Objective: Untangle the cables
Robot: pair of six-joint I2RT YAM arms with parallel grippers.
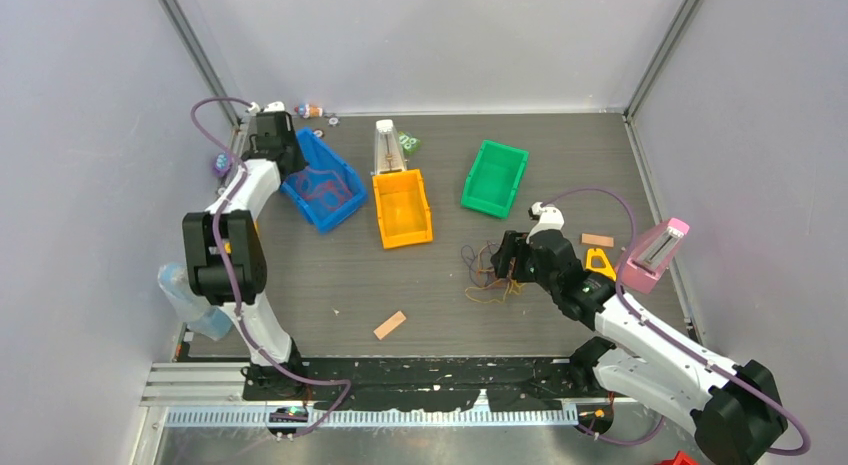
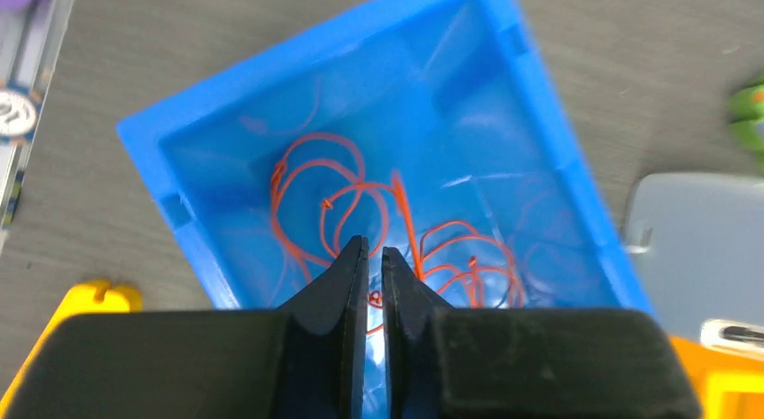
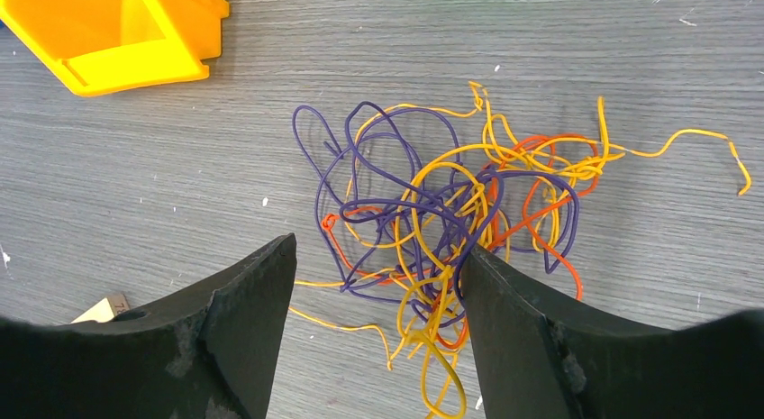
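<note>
Closest to you, in the right wrist view, the right gripper [image 3: 378,252] has its two dark fingers [image 3: 243,311] spread wide and holds nothing. It is poised low over the tangle of cables [image 3: 432,221], and the tip of its right-hand finger meets the edge of the loops. That tangle is purple, yellow and orange strands knotted together, lying flat on the grey table [image 1: 420,295]. One yellow end trails away to the right in the wrist view. From the top camera you'll find the tangle right of centre, just in front of that gripper, with the yellow bin [image 1: 402,210] and the green bin [image 1: 495,177] well apart from it further back. A small wooden block [image 1: 390,325] lies nearer the arm bases. On the other side, the left gripper [image 2: 374,248] hangs over the blue bin [image 2: 144,126] at the back left, its jaws drawn almost together with only a thin slit between them. The orange cable [image 2: 342,194] lies in loose loops on that bin's floor, directly beneath the fingertips. A speck of orange shows in the slit, but you cannot tell from this view whether the strand is pinched or simply lying below.
</note>
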